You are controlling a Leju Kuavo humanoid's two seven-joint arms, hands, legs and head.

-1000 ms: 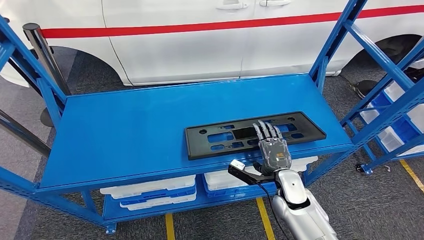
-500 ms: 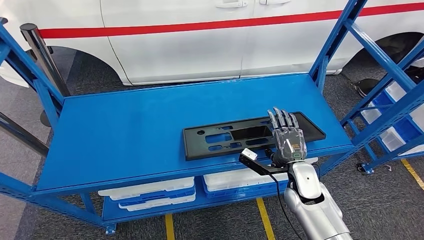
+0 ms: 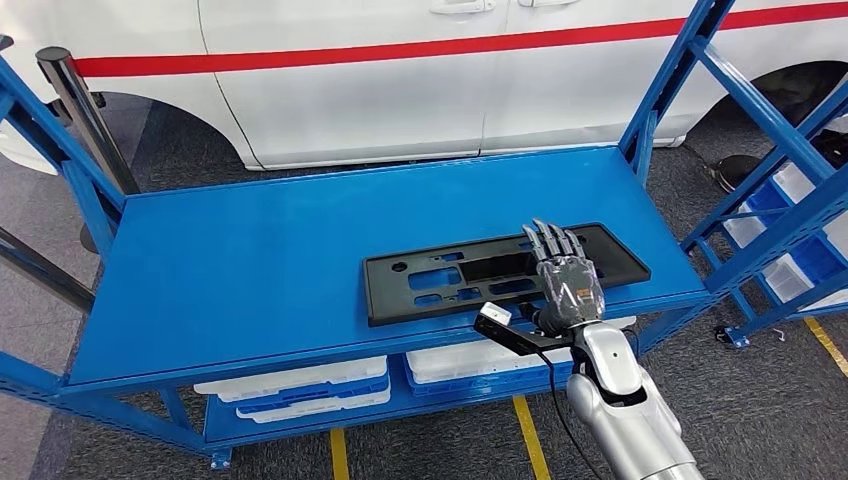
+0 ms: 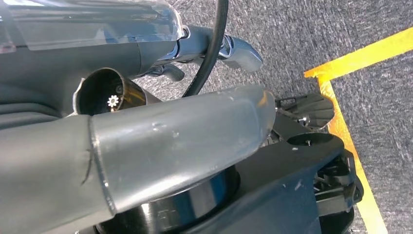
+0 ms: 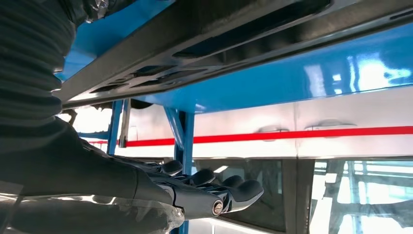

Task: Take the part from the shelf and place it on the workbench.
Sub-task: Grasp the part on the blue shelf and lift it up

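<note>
Bright, even overhead light in the head view; soft, faint shadows under the blue shelf (image 3: 300,250). White glare patches on the glossy shelf surface in the right wrist view. Close metal blurred in the left wrist view, floor sharper.

Right arm (image 3: 625,410): silver, smooth rounded shells, glossy, narrowing toward wrist. Right hand (image 3: 568,280): dark grey segmented fingers (image 3: 545,240); back of hand under clear glossy cover with small markings too blurred to read. Black bracket at wrist carries small white-tipped camera module (image 3: 493,320); black cable (image 3: 556,400) runs from it along forearm. Right wrist view: grey ribbed cover (image 5: 29,63), dark fingers with round silver screw head (image 5: 217,206). Left wrist view: silver tubular shell (image 4: 170,141), scuffed; black cable (image 4: 214,44).
</note>
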